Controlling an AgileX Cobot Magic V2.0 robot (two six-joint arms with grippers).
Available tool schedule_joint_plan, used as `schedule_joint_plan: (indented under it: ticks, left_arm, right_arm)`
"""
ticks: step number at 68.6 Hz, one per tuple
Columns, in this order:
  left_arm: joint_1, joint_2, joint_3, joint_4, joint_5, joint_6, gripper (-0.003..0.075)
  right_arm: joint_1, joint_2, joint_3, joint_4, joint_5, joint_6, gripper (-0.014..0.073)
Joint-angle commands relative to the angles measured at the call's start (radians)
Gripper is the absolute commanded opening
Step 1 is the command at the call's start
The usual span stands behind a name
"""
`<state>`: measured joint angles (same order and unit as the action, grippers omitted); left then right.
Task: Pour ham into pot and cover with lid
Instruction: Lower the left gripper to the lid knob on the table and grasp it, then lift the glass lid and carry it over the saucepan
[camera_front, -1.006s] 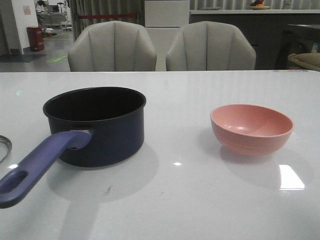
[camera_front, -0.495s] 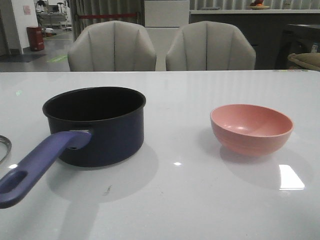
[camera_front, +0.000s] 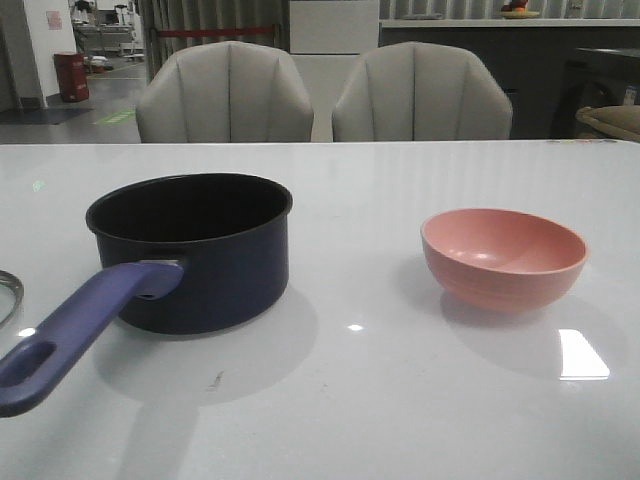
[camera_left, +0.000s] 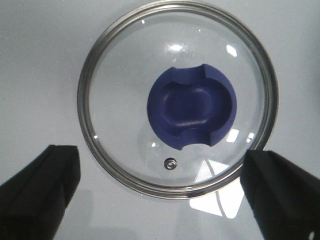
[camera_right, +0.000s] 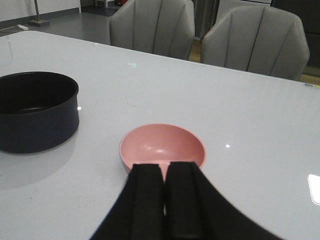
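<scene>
While the left gripper (camera_left: 160, 200) gapes empty above the lid (camera_left: 177, 97), the right gripper (camera_right: 165, 200), closed, hides part of the bowl (camera_right: 162, 147)

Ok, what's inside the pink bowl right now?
The visible inner wall of the pink bowl looks bare pink in the front view, no ham showing. In the right wrist view the right gripper covers its near part, so the bowl's bottom can't be confirmed.

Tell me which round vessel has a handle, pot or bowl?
The dark navy pot: a long purple-blue handle sticks out; the pink bowl has none.
</scene>
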<state>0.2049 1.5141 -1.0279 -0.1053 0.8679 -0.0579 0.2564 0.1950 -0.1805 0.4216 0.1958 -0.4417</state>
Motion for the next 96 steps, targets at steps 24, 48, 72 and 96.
schedule_joint_plan:
  ticks: [24,48,72,96]
  left_arm:
    - [-0.023,0.081,-0.101,-0.041,-0.024,0.051,0.0680]
    - [-0.044,0.194,-0.175,-0.041,0.023,0.072,0.0679]
    - [-0.046,0.257,-0.181,-0.041,0.026,0.072,0.0668]
    - [-0.046,0.261,-0.181,-0.047,0.030,0.072,0.0268]
  right_arm:
    - [0.002,0.006,-0.026,0.007,-0.072,-0.010,0.0150]
    - [0.002,0.006,-0.026,0.007,-0.072,-0.010,0.0150]
    - [0.002,0.006,-0.026,0.007,-0.072,-0.010,0.0150]
    - [0.002,0.006,-0.026,0.007,-0.072,-0.010,0.0150]
